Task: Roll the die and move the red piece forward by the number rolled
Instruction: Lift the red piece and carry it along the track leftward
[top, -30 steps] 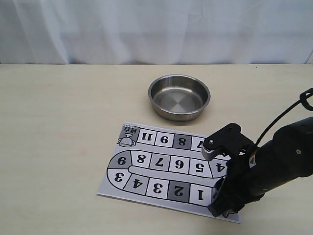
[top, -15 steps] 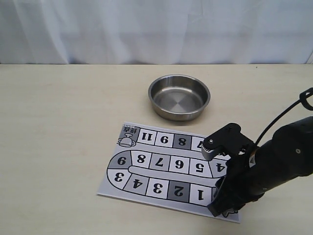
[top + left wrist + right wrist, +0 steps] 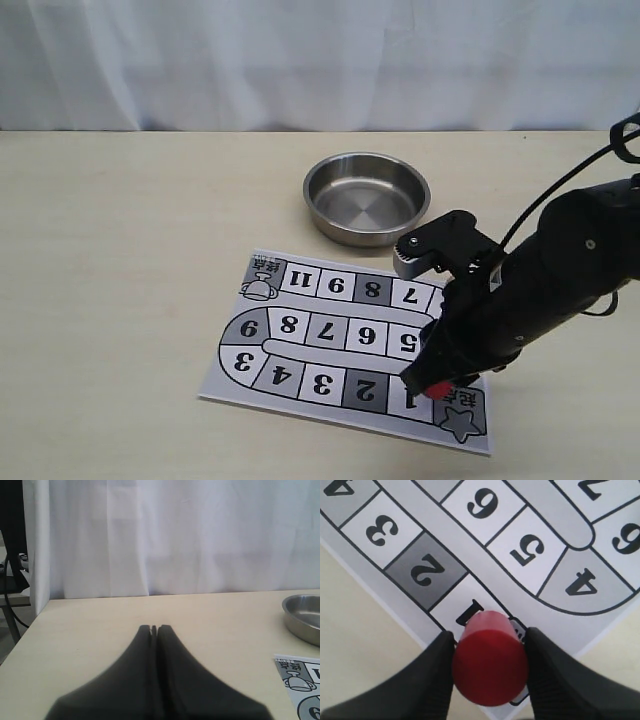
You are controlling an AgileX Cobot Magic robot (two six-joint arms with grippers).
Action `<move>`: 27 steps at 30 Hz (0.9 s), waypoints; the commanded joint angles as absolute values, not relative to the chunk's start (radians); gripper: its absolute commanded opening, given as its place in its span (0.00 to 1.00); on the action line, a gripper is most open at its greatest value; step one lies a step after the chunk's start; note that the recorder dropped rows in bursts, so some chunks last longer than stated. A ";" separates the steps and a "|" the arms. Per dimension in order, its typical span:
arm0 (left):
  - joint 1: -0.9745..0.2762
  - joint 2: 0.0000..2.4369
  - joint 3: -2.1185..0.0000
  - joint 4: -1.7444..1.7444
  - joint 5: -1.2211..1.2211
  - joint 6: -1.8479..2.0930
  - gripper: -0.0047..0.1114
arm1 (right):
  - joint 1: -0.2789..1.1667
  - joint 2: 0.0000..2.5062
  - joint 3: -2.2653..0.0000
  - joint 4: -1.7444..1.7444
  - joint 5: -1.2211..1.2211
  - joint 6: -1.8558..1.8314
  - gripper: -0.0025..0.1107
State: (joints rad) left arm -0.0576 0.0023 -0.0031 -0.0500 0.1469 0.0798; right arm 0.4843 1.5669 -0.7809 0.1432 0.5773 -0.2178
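Fingers [image 3: 437,680] of the right gripper [image 3: 490,636] are clamped on the red piece [image 3: 490,659], one black pad against each side of the glossy cylinder, which stands upright between them. In the exterior view the piece sits at about 4 o'clock on the paper game board [image 3: 320,340], over the border between square 1 [image 3: 408,396] and the star square [image 3: 461,421]. Whether its base touches the paper cannot be told. The steel bowl [image 3: 366,197] rests on the pale table [image 3: 120,300] at 12 o'clock from the board, near its far edge. The left gripper [image 3: 154,628] hovers over bare table, its two black fingers pressed together with nothing between them, the bowl and the board's trophy corner off to one side.
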 commanded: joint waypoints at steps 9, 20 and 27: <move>-0.059 0.000 0.000 -0.055 0.143 0.073 0.04 | 0.584 1.627 -0.790 0.110 0.480 -0.196 0.06; -0.059 0.000 0.000 -0.055 0.143 0.073 0.04 | 0.584 1.713 -0.790 0.064 0.476 -0.182 0.06; -0.059 0.000 0.000 -0.055 0.143 0.073 0.04 | 0.584 1.668 -0.833 0.064 0.491 -0.182 0.06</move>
